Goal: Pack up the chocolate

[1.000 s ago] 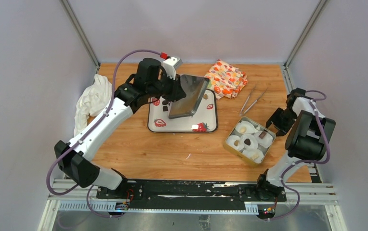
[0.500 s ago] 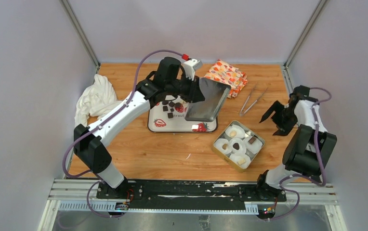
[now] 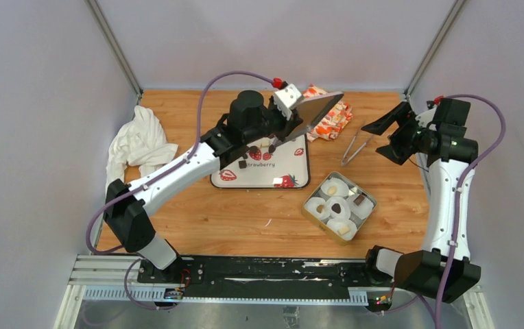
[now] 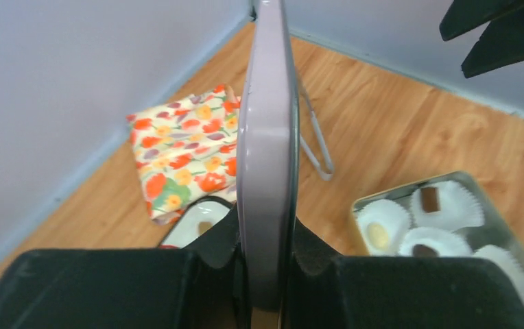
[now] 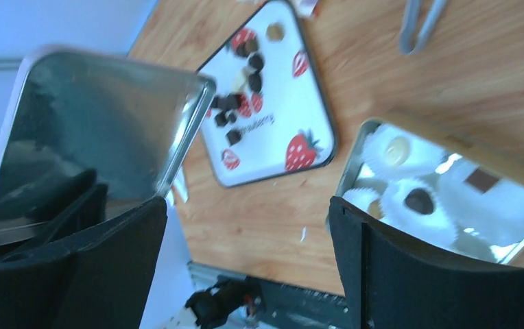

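Note:
Several small dark brown chocolates (image 3: 244,152) lie on the white strawberry-print tray (image 3: 293,168); the right wrist view shows them too (image 5: 235,103). A metal tin (image 3: 372,199) holds white paper cups, a few with a chocolate (image 3: 337,207) inside. My left gripper (image 3: 288,129) is shut on the edge of the tin's metal lid (image 3: 319,108) and holds it raised above the tray's far right corner, edge-on in the left wrist view (image 4: 266,137). My right gripper (image 3: 385,137) is open and empty, raised at the right, facing the lid (image 5: 88,130).
A floral napkin (image 3: 331,116) lies at the back behind the lid. Metal tweezers (image 3: 355,144) lie between the napkin and my right gripper. A crumpled white cloth (image 3: 136,140) sits at the left. Grey walls close in on three sides.
My left arm carried the lid up and to the right, tipping it more upright. My right arm rose and swung back toward the lid, jaws open. The tin had shifted slightly left early on.

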Controlling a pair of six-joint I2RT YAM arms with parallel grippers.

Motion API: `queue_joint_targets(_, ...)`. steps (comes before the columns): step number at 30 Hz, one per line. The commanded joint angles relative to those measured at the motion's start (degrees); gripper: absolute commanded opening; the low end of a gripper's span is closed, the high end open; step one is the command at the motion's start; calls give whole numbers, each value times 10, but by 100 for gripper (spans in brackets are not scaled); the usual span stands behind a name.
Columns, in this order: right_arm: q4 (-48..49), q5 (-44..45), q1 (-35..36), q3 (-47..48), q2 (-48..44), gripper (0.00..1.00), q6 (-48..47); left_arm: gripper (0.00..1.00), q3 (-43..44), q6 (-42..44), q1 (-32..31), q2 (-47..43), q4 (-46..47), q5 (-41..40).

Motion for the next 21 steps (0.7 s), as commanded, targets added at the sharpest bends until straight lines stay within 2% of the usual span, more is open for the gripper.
queue_joint_targets(1,0,-45,59,-6,-48,92,96,0,-43,169,-61,-27,89,-122)
queue_joint_targets(7,62,-82,78,-38,-96,92,190,0,-73,230,-111,-4,154,-205)
queue_joint_targets(10,49,-90,78,-39,-85,93,214,0,-75,271,-140,-3,163,-248)
queue_joint_targets(17,52,-100,117,-31,-54,94,244,0,-92,361,-175,-1,187,-275)
queue_joint_targets(21,98,-123,121,-61,-44,94,276,0,-125,408,-182,-17,204,-239)
